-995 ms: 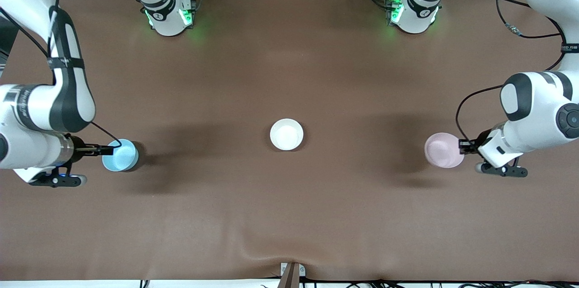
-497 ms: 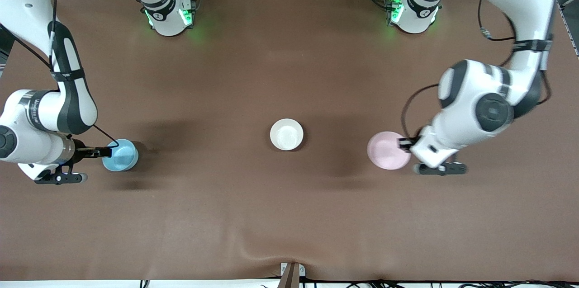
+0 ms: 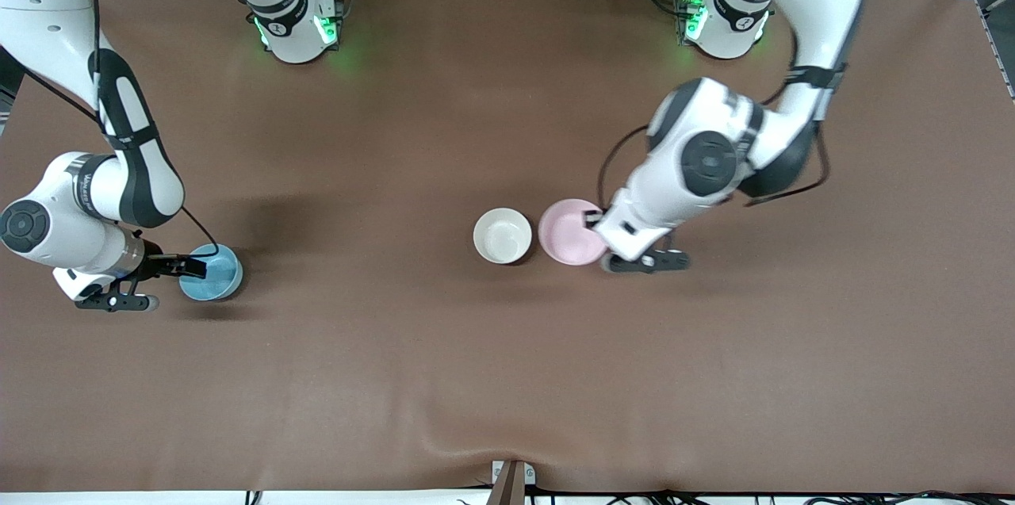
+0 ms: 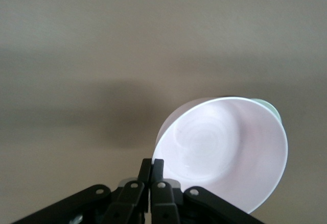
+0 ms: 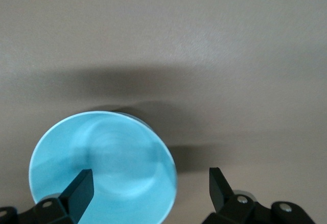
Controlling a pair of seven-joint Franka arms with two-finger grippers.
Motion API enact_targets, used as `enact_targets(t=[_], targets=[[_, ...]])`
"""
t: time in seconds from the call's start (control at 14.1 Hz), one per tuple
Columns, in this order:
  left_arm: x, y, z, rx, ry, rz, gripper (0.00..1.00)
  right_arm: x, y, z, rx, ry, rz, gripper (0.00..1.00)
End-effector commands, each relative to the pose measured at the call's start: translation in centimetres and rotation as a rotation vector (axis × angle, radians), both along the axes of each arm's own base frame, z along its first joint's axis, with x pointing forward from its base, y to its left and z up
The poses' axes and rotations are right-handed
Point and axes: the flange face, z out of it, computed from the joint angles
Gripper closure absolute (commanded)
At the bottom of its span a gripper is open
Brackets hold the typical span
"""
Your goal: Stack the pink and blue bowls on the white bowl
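Note:
The white bowl [image 3: 502, 235] stands upright at the table's middle. My left gripper [image 3: 593, 222] is shut on the rim of the pink bowl [image 3: 569, 233] and holds it tilted right beside the white bowl, toward the left arm's end. The left wrist view shows the pink bowl [image 4: 225, 152] with its whitish inside and the left gripper [image 4: 152, 164] pinching its edge. The blue bowl [image 3: 214, 273] sits at the right arm's end. My right gripper [image 3: 193, 267] is open astride its rim. In the right wrist view one finger is over the blue bowl [image 5: 102, 168] and the other outside it, the right gripper [image 5: 149, 180] wide.
Brown cloth [image 3: 507, 378] covers the whole table, with a wrinkle near the front edge. The two arm bases [image 3: 293, 21] stand along the back edge. A small bracket [image 3: 511, 477] sits at the middle of the front edge.
My left arm has carried the pink bowl from the left arm's end to right beside the white bowl. The right arm has come down, its gripper still open at the blue bowl.

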Motion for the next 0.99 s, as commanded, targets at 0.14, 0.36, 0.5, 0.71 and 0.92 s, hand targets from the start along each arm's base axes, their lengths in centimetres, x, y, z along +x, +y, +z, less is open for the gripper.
enact_targets(t=[0.14, 0.36, 0.5, 0.71, 0.92], targets=[[0.4, -3.5, -3.2, -0.074, -0.01, 0.016, 1.0, -0.8, -1.0, -3.2, 0.044, 0.022, -0.047, 0.02], [-0.6, -5.4, -5.8, -0.083, 0.014, 0.011, 1.0, -0.7, -1.2, -3.3, 0.068, 0.018, -0.078, 1.0], [-1.1, -7.1, -7.2, -0.105, -0.012, 0.008, 1.0, -0.5, -1.2, -3.2, 0.076, 0.012, -0.089, 1.0], [-1.9, -8.5, -8.2, -0.11, -0.021, -0.008, 1.0, -0.2, -1.2, -2.5, 0.078, 0.001, -0.092, 1.0], [-2.6, -9.6, -8.9, -0.118, -0.034, -0.012, 1.0, 0.5, -1.1, -0.7, 0.074, -0.028, -0.083, 1.0]])
